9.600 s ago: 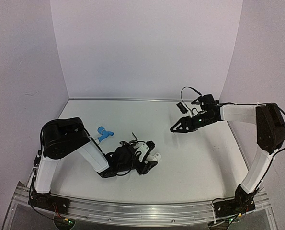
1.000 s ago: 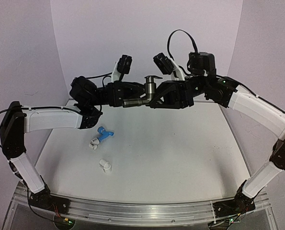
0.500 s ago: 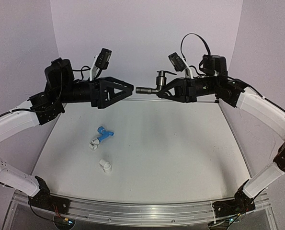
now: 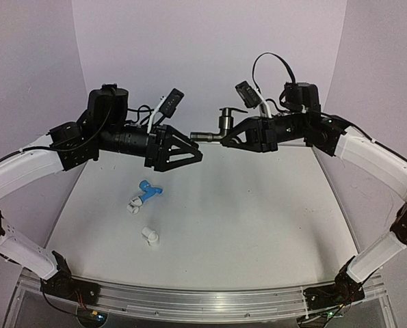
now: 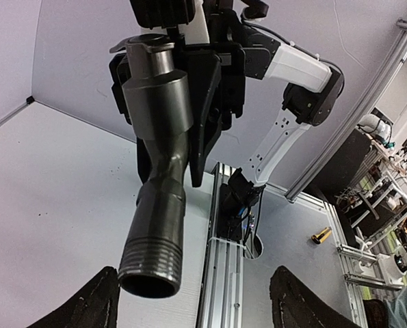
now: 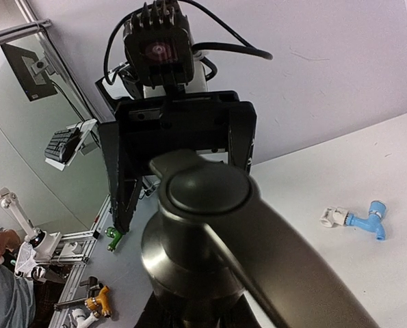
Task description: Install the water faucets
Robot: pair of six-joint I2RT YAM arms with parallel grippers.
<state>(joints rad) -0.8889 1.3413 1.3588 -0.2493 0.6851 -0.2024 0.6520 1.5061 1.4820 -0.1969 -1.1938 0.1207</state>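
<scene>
Both arms raised at 12 o'clock over the desk (image 4: pixel 271 212): right pincer (image 4: pixel 225 139) clamped on grey metal tap (image 4: pixel 221 128), threaded end toward 9 o'clock, facing wide-open, empty left pincer (image 4: pixel 191 152); blue tap (image 4: pixel 148 189) lies on desk, 8 o'clock.

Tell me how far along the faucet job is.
Looks done: blue faucet on the table, white fitting on its end. In hand: right hand holds the metal faucet aloft, facing the open left hand. Left: second white fitting lies loose.
</scene>
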